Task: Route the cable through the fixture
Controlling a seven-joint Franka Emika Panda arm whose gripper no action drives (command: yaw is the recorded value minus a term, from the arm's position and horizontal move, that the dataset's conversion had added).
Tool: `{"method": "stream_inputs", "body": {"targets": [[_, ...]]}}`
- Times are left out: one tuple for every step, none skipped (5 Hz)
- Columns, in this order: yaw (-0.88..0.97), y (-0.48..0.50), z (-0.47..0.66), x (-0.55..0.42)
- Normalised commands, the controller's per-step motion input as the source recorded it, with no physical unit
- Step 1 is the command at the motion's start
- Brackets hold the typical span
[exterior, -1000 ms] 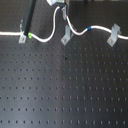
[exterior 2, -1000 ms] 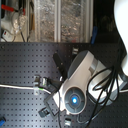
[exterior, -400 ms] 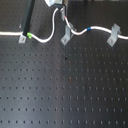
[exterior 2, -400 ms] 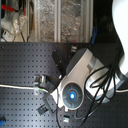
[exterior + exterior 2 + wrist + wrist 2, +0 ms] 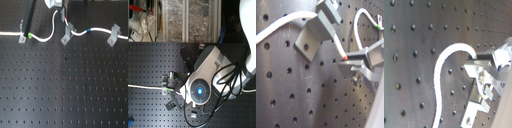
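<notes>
The hand (image 5: 351, 62) clamps the cable (image 5: 52, 27), which loops below it toward the nearest fixture (image 5: 66, 34).

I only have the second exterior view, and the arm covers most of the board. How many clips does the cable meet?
Observer: Three, in the first exterior view. The cable runs past the left clip, middle clip and right clip.
Operator: Where are the colour bands?
Observer: The green band is just beside the left clip; the blue band is between the middle and right clips.
Operator: Any slack?
Observer: Yes, between the left and middle clips it loops up toward the gripper.
</notes>
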Motion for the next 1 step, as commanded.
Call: {"method": "stream_inputs", "body": {"targets": [[0.0, -0.112, 0.43, 0.011]]}}
